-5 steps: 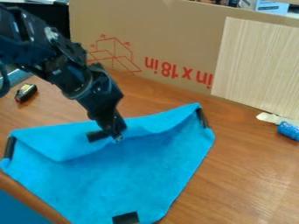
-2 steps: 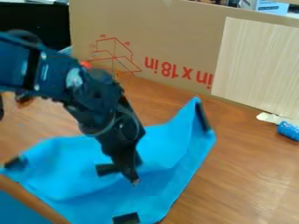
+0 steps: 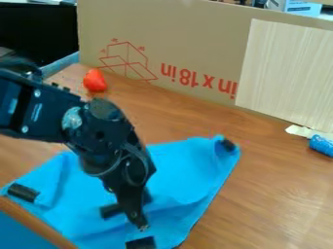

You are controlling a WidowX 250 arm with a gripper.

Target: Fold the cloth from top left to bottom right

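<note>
The blue cloth [image 3: 182, 168] lies on the wooden table, with its far part pulled over toward the near side. My gripper [image 3: 141, 222] points down over the lower middle of the cloth, shut on its pulled-over corner. That corner's black patch [image 3: 110, 210] sticks out left of the gripper. Just below the gripper tip is the black patch of the near corner [image 3: 141, 242]. Two more dark patches mark the left corner [image 3: 25, 192] and right corner [image 3: 228, 144]. The arm hides part of the cloth's left half.
A red object [image 3: 95, 80] stands on the table near the cardboard panel [image 3: 175, 44] at the back. At the right edge lies a blue cylinder [image 3: 321, 145] beside a whitish scrap. A brown edge [image 3: 36, 223] runs along the lower left.
The gripper has come down the view toward the near corner, drawing the held cloth corner with it. The cloth's raised right side has dropped lower. The red object has come into fuller view.
</note>
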